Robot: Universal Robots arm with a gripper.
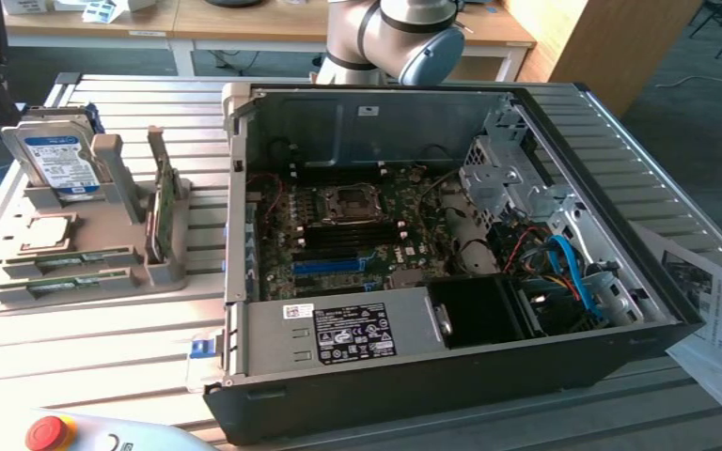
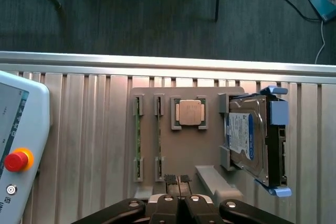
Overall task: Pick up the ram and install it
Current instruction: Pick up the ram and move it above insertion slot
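Note:
Two ram sticks [image 2: 137,139] [image 2: 159,139] lie edge-up, side by side, in slots of the grey holder tray [image 2: 181,153]. They are long, thin green strips. In the exterior view they rest at the tray's near end [image 1: 67,261] [image 1: 67,283]. My gripper [image 2: 177,180] hangs well above the tray, over its edge beside the sticks, with its black fingertips [image 2: 169,179] pressed together, shut on nothing. The open computer case [image 1: 662,331] lies on the table with the motherboard's black memory slots [image 1: 351,241] exposed.
On the tray also sit a CPU chip [image 2: 190,112], a silver hard drive with a blue label [image 2: 247,139] and an upright green card [image 1: 161,216]. A teach pendant with a red stop button [image 2: 16,160] lies beside the tray. Papers [image 1: 718,329] lie at the exterior view's right.

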